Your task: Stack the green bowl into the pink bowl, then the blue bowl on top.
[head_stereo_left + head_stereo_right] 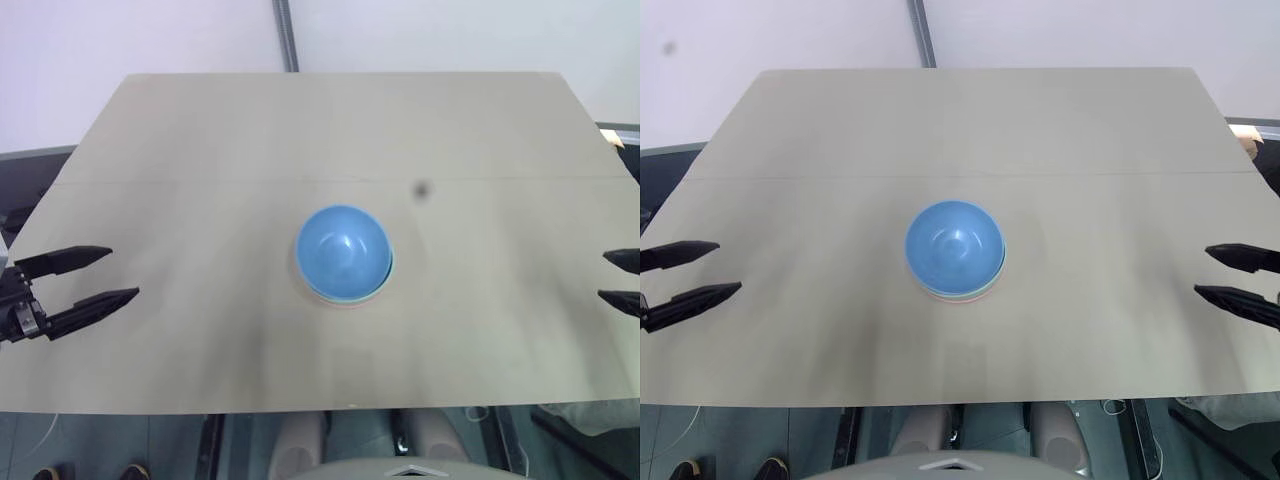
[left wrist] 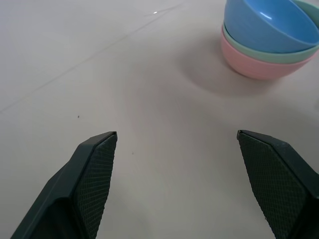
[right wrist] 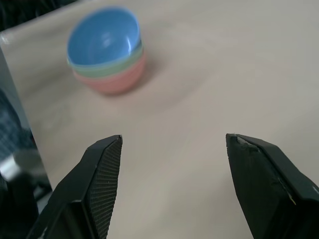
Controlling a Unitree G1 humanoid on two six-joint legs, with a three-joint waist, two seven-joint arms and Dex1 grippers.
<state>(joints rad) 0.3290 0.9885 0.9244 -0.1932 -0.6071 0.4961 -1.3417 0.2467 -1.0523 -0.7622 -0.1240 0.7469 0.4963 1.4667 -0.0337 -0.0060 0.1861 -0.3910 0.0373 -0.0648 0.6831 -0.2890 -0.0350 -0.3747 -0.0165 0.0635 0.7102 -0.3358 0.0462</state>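
In the middle of the table (image 1: 200, 130) stands one stack of three bowls. The blue bowl (image 1: 343, 250) is on top, the green bowl (image 2: 271, 53) sits under it, and the pink bowl (image 2: 254, 66) is at the bottom. My left gripper (image 1: 105, 278) hangs open over the table's left edge, well apart from the stack, with nothing between its fingers. Over the right edge my right gripper (image 1: 1230, 275) is open and empty too. Both point inward toward the stack.
A faint seam runs across the table behind the stack. A dark spot (image 1: 421, 190) in my left eye view, just past the bowls to the right, is a smudge on the lens. A grey pole (image 1: 287, 35) rises behind the far edge.
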